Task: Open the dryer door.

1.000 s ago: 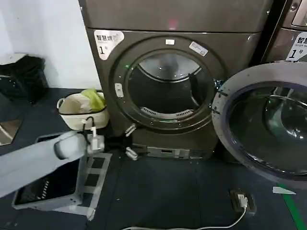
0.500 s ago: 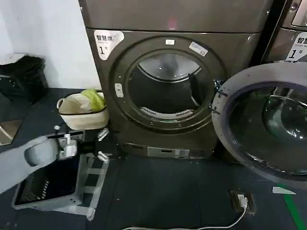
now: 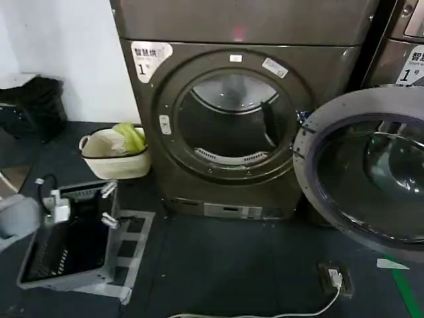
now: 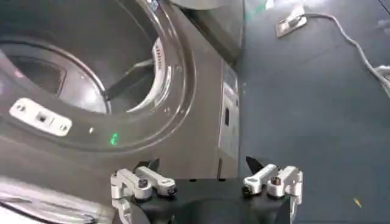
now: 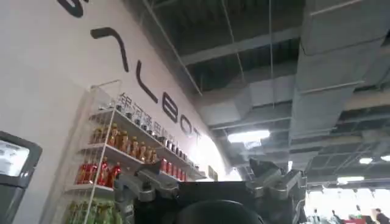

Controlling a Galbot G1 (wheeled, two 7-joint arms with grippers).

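Dryer door (image 3: 364,169) hangs swung fully aside, drum exposed (task apparently done), so the left gripper (image 3: 109,204) sits spread, empty, well clear; the right gripper (image 5: 210,185) points ceilingward, also spread and empty.

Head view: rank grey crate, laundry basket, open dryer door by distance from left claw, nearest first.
From the left claw, open at lower left:
1. Grey crate, directly beneath and beside it.
2. Laundry basket, just behind, by the wall.
3. Dryer door, swung open at far right.
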